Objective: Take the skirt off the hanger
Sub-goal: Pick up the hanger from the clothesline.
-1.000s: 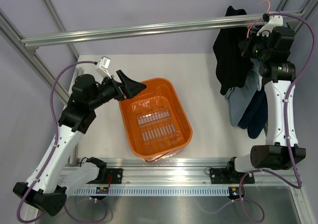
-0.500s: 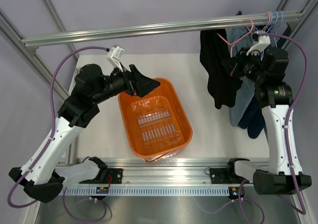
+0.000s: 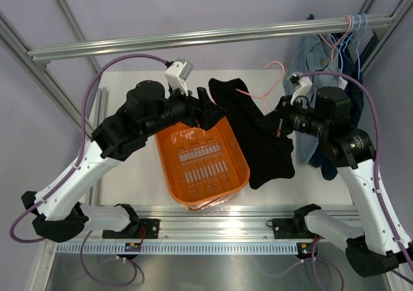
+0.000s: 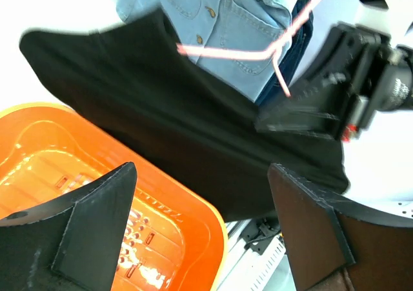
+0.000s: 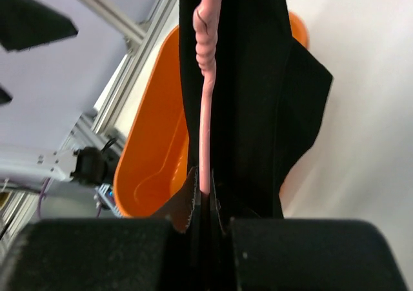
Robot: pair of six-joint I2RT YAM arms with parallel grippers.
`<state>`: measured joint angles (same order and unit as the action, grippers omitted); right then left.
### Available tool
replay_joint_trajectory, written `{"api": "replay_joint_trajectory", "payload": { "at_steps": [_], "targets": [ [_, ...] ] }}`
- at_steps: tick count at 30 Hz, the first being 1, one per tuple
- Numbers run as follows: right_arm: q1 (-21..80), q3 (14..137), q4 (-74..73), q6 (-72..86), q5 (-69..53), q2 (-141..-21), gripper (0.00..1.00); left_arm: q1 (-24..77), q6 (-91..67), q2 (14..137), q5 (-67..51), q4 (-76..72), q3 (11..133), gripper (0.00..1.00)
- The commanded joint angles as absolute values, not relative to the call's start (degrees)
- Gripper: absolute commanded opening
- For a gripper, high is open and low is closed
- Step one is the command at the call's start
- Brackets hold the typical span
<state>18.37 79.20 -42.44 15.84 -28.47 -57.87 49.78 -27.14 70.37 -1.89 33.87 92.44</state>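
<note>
Hanger (image 5: 205, 123), thin pink wire, carries a limp black garment (image 3: 264, 149)

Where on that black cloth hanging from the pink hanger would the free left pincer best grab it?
Probably the loose upper corner of the black garment, coming from the left. That edge faces the open left pincer and juts past the wire, while the right pincer clamps the pink hanger on the far side.

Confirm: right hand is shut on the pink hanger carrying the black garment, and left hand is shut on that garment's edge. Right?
Not quite. The left hand is open, its fingers spread wide with nothing clamped, as the left wrist view shows. The right hand is shut on the pink hanger carrying the black garment.
</note>
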Motion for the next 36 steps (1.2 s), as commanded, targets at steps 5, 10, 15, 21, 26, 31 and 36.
{"api": "replay_joint_trajectory", "payload": {
  "at_steps": [5,10,15,21,26,31,36],
  "targets": [
    [22.8,84.5,-48.2,16.2,-32.7,-56.8,0.0,56.4,-25.0,71.8,14.2,37.3,99.0,0.81],
    [24.4,85.2,-50.0,15.9,-33.7,-57.6,0.0,60.3,-24.6,75.5,18.6,39.3,104.8,0.81],
    [25.2,87.0,-50.4,16.5,-33.9,-58.4,0.0,63.8,-23.1,82.7,19.5,40.4,113.5,0.78],
    [25.2,88.1,-49.5,18.1,-35.8,-58.4,0.0,64.9,-20.5,88.1,20.7,41.7,118.7,0.65],
    [25.8,88.4,-49.0,18.3,-35.9,-59.0,0.0,64.9,-20.5,89.5,20.0,41.2,118.8,0.64],
    [26.6,88.3,-49.1,18.2,-36.2,-59.8,0.0,64.9,-20.3,91.2,19.8,40.8,120.1,0.63],
    [27.6,88.5,-49.1,18.1,-35.9,-59.7,0.0,64.9,-20.0,94.6,19.8,42.3,123.9,0.63]
  ]
}}
